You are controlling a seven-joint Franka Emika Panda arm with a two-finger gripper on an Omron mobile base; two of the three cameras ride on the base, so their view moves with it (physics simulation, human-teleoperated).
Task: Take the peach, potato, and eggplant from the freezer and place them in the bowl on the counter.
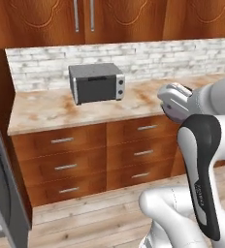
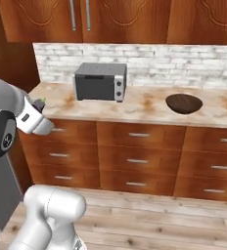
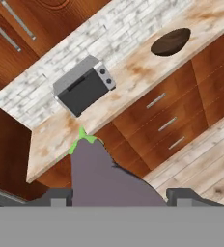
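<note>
A dark purple eggplant (image 3: 102,176) with a green stem is seen grasped between the jaws, carried in the air before the table (image 2: 135,107). It is judged light, smooth and slippery, best held across its thick middle. The brown bowl (image 2: 184,103) on the table appears empty
</note>
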